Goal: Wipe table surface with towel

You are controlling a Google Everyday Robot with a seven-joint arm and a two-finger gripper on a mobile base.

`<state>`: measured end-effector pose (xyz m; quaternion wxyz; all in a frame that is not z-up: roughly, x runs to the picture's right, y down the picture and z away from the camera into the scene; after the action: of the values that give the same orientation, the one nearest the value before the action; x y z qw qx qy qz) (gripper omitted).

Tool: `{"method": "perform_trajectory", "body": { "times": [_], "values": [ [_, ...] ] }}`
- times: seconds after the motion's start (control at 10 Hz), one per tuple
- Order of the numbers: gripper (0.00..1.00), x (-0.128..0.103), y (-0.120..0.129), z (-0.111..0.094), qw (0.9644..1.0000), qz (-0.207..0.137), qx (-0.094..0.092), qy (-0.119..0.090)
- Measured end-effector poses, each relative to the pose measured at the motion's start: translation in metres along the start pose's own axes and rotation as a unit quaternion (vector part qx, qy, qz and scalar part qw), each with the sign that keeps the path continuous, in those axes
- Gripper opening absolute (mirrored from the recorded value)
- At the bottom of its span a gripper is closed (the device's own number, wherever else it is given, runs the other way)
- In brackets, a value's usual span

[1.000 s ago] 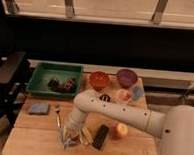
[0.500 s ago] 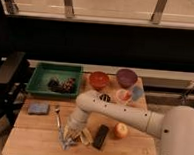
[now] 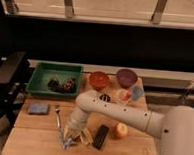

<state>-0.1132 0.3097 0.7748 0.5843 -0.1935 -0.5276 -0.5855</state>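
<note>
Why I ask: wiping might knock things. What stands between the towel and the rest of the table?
The gripper, jaws shut on the towel, is low at the front edge of the table. A black bar, then an apple, lie close on one side; a utensil lies just behind.

The bench [image 3: 31,135] is matt light-brown plank wood, the tray [image 3: 56,66] green plastic, the arm [image 3: 123,114] smooth cream, and its jaws, low at the front, pinch a wrinkly grey cloth towel [image 3: 66,141].
</note>
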Motion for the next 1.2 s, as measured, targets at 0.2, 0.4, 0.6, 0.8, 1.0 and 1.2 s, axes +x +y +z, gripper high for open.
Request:
{"method": "perform_trajectory", "body": {
  "times": [0.2,0.4,0.6,0.8,1.0,1.2],
  "values": [
    [0.08,0.000,0.000,0.000,1.0000,0.000,0.000,0.000],
    [0.08,-0.003,-0.003,-0.009,1.0000,0.000,-0.004,0.001],
    [0.08,-0.010,-0.013,-0.027,1.0000,0.001,0.000,0.001],
    [0.08,-0.011,-0.013,-0.028,1.0000,0.001,-0.001,0.000],
    [0.08,-0.010,-0.014,-0.028,1.0000,0.001,-0.001,0.000],
    [0.08,-0.010,-0.009,-0.026,0.9999,0.012,-0.009,-0.002]
  ]
}}
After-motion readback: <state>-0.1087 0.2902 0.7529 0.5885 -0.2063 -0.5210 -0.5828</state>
